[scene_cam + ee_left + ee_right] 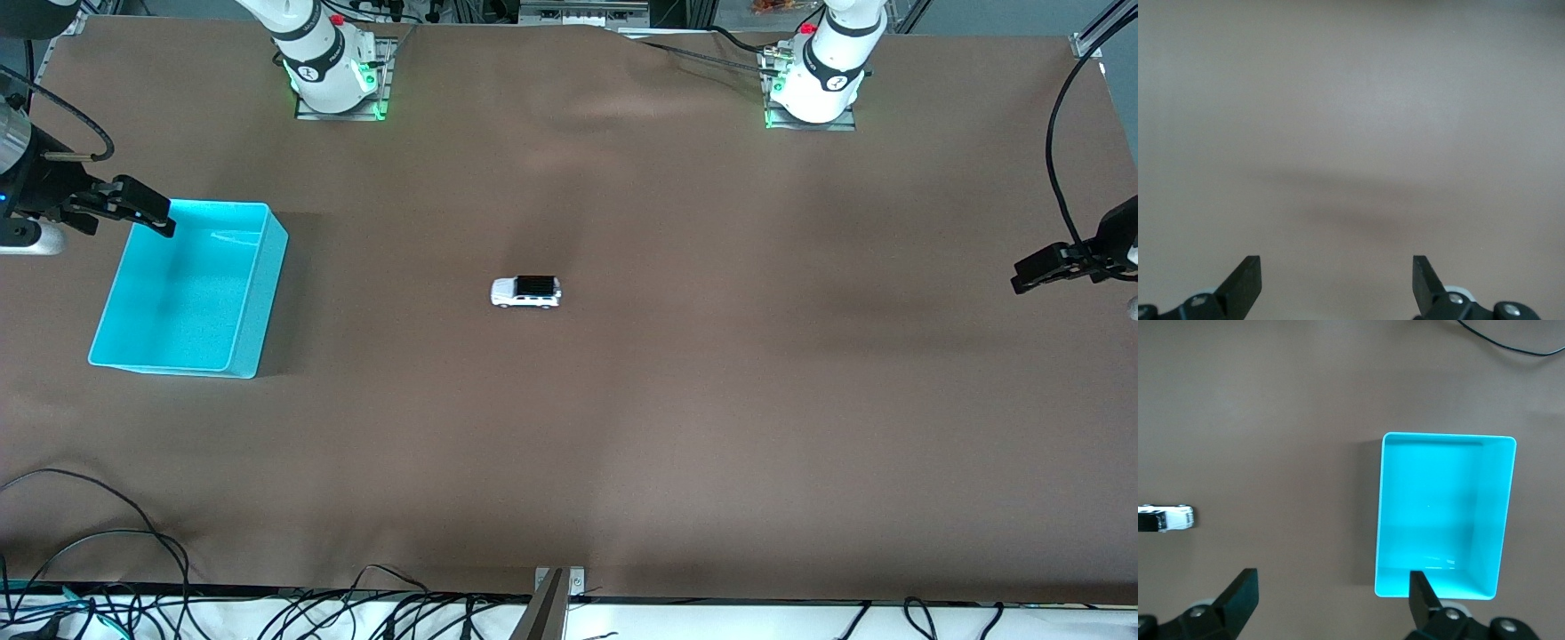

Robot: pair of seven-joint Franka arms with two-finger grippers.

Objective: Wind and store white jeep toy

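Observation:
The white jeep toy (525, 291) stands on its wheels in the middle of the brown table, black roof up; its front end shows at the edge of the right wrist view (1166, 518). A cyan bin (194, 289) sits toward the right arm's end of the table, its inside bare (1441, 513). My right gripper (153, 215) hangs open over the bin's rim that lies farthest from the front camera, its fingertips wide apart (1335, 587). My left gripper (1031, 274) waits open over bare table at the left arm's end, nothing between its fingers (1337, 273).
Black cables (107, 569) lie along the table's edge nearest the front camera. A metal bracket (556, 594) sticks up at the middle of that edge. The two arm bases (333, 71) stand at the edge farthest from the camera.

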